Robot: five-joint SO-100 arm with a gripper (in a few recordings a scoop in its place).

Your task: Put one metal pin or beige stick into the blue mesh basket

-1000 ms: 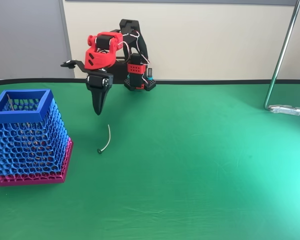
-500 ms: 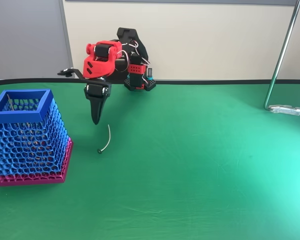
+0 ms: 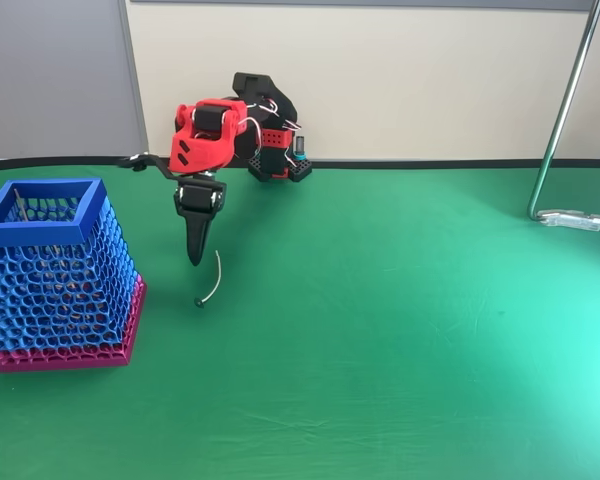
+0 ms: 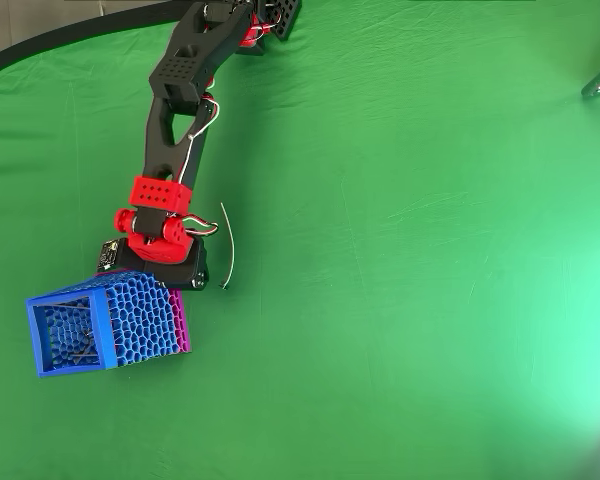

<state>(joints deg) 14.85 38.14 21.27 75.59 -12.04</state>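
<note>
The pin point(image 3: 213, 280), thin, light and apt to roll, lies on the table point(image 3: 400, 330) at 2 o'clock from the basket point(image 3: 55, 270); end effector point(image 3: 195, 258), fingers closed and empty, should grip mid-shaft.

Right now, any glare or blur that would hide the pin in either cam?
Fixed view: sharp; bright patch on the green cloth at right, well away from the pin, which reads clearly beside the gripper. Overhead view: similar bright wash at right; pin thin but visible near the basket.
</note>
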